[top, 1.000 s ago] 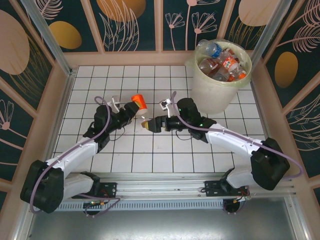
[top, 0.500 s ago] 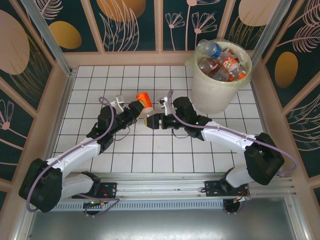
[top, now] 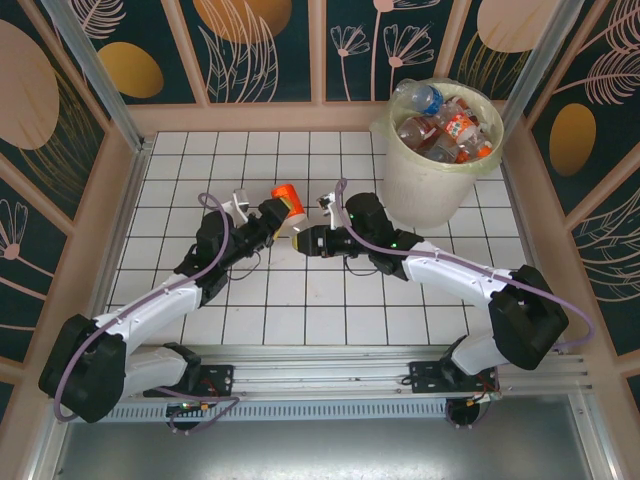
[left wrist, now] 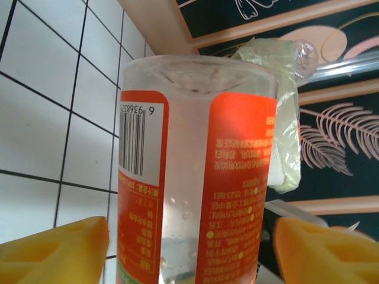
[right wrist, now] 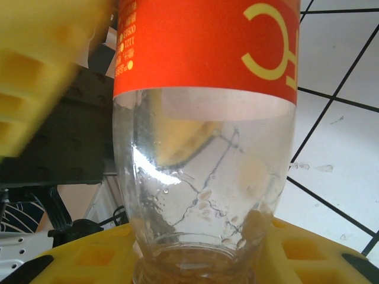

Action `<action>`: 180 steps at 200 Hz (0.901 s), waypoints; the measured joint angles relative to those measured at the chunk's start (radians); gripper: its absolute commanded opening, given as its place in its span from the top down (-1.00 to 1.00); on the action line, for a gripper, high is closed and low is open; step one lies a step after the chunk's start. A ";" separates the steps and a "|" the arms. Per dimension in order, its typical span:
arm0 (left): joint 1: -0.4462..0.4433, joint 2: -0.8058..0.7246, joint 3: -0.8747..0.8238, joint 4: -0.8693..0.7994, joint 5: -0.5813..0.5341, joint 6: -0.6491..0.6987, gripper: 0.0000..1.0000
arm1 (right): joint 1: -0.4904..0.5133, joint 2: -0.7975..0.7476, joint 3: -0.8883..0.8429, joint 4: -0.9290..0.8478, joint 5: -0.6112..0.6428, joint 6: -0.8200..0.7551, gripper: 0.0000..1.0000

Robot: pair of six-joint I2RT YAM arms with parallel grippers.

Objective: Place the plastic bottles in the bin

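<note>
We see one bin at the table's far right corner, with at least four bottles inside. Mid-table is one orange-labelled bottle. The right gripper clamps its neck, and the left gripper has its jaws parted around its body.
</note>
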 measured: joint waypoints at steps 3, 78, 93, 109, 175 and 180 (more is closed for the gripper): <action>0.000 0.001 0.003 -0.002 0.002 0.006 -0.97 | 0.000 -0.002 0.000 -0.002 0.003 -0.001 0.27; 0.000 -0.076 0.200 -0.228 0.040 0.251 -0.97 | -0.161 -0.248 0.017 -0.231 0.092 -0.086 0.27; 0.000 -0.094 0.266 -0.319 0.069 0.348 -0.97 | -0.234 -0.305 0.051 -0.308 0.111 -0.127 0.26; 0.000 -0.096 0.354 -0.426 0.112 0.465 -0.97 | -0.308 -0.340 0.130 -0.412 0.134 -0.189 0.26; 0.000 -0.181 0.462 -0.787 0.215 0.875 -0.97 | -0.554 -0.264 0.567 -0.751 0.159 -0.502 0.24; 0.000 -0.188 0.452 -0.792 0.222 0.887 -0.97 | -0.560 -0.245 0.599 -0.776 0.161 -0.520 0.24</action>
